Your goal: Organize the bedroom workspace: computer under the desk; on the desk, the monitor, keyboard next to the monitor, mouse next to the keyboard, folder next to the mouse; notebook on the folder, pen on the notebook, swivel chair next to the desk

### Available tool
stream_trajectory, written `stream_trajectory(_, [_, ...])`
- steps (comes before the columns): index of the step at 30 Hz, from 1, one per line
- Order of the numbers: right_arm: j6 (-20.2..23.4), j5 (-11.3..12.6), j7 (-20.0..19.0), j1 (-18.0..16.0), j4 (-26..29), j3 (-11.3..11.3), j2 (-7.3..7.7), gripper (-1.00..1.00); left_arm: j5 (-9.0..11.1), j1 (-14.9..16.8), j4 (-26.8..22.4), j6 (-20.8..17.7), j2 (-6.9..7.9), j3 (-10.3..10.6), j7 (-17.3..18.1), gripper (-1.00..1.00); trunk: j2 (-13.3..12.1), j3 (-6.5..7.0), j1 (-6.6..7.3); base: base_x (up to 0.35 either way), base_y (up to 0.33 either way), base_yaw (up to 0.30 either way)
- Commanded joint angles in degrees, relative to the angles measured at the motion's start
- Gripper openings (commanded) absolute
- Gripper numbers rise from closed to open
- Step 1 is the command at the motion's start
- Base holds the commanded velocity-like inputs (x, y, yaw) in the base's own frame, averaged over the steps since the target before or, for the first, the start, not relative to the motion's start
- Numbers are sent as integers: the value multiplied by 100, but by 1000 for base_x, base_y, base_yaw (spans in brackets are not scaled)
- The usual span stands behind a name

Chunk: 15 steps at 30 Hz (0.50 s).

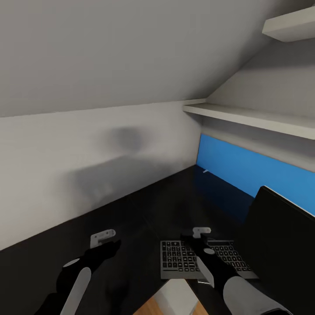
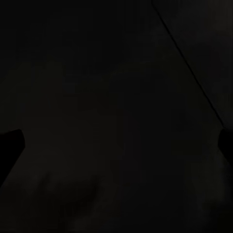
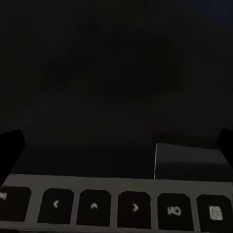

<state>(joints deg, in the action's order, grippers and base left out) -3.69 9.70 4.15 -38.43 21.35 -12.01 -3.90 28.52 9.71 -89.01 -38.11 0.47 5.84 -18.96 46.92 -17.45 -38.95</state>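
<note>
The black desk with its blue back panel runs into a corner. The black monitor stands on it at the right, seen at an angle. The slim grey keyboard with black keys lies just left of the monitor, at the desk's front edge. My right gripper hovers open over the keyboard's far edge; its wrist view looks across the arrow keys of the keyboard with nothing in the gripper. My left gripper is open over bare desk, and its wrist view is dark. A thin whitish pen lies at the foot of the blue panel.
White shelves jut out above the blue panel at the right. A pale wall rises behind the desk at the left, under a sloped ceiling. Below the desk's front edge I see wooden floor and a pale box top.
</note>
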Motion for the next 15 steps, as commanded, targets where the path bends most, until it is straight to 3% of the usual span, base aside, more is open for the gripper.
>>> stream_trajectory(1, [-65,33,-28,-6,-29,-49,19,100,61,5,-11,-12,5,11,-57,100,6,-7,-1,0,0,0])
stream_trajectory(5, [-209,-56,-311,-6,-110,-48,79,100,65,5,-157,-12,2,13,-60,100,6,-7,-1,0,0,0])
stream_trajectory(15, [-170,-68,-243,-12,-112,-39,54,100,75,5,-354,-41,3,13,-52,100,6,-7,-1,0,0,0])
